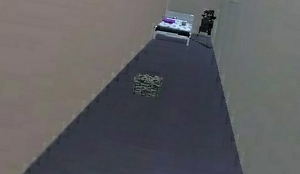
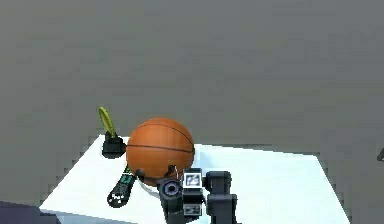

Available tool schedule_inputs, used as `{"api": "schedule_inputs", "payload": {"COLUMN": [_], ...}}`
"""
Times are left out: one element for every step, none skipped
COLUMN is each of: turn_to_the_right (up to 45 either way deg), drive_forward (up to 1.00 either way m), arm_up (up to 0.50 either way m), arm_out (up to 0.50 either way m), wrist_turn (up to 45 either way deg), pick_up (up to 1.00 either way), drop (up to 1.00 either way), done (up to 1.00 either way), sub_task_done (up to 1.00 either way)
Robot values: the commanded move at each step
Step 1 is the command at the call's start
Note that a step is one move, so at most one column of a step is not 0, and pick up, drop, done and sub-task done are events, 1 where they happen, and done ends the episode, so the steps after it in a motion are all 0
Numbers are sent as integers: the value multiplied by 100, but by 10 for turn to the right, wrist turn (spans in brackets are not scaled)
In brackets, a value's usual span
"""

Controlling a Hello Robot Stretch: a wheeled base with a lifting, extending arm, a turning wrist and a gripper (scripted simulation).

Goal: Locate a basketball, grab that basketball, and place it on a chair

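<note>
White table (image 2: 270,185) by a grey wall, basketball (image 2: 160,148) at the gripper (image 2: 173,194).
On the arm side view the basketball rests on the table, with the gripper low in front of it at the end of the arm (image 2: 222,205). Because the ball sits on the surface right behind the fingers, I cannot tell whether anything is held. A small dark-based ornament (image 2: 110,137) stands just beside the ball and a dark racket-like tool (image 2: 122,188) lies near the table's front edge. The ball is round and broad against thin fingers, so an off-centre grip could likely send it rolling into the ornament or off the table. Ahead, the corridor floor (image 1: 148,146) has a grey speckled lump (image 1: 147,85) that the base might catch, and a bed (image 1: 174,26) and a dark chair-like shape (image 1: 207,22) stand at the far end.
</note>
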Motion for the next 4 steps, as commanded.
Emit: {"api": "schedule_inputs", "payload": {"turn_to_the_right": [0, 0, 0, 0], "drive_forward": [0, 0, 0, 0], "arm_up": [10, 6, 0, 0], "arm_out": [0, 0, 0, 0], "wrist_turn": [0, 0, -450, -450], "pick_up": [0, 0, 0, 0], "drop": [0, 0, 0, 0], "done": [0, 0, 0, 0], "sub_task_done": [0, 0, 0, 0]}}
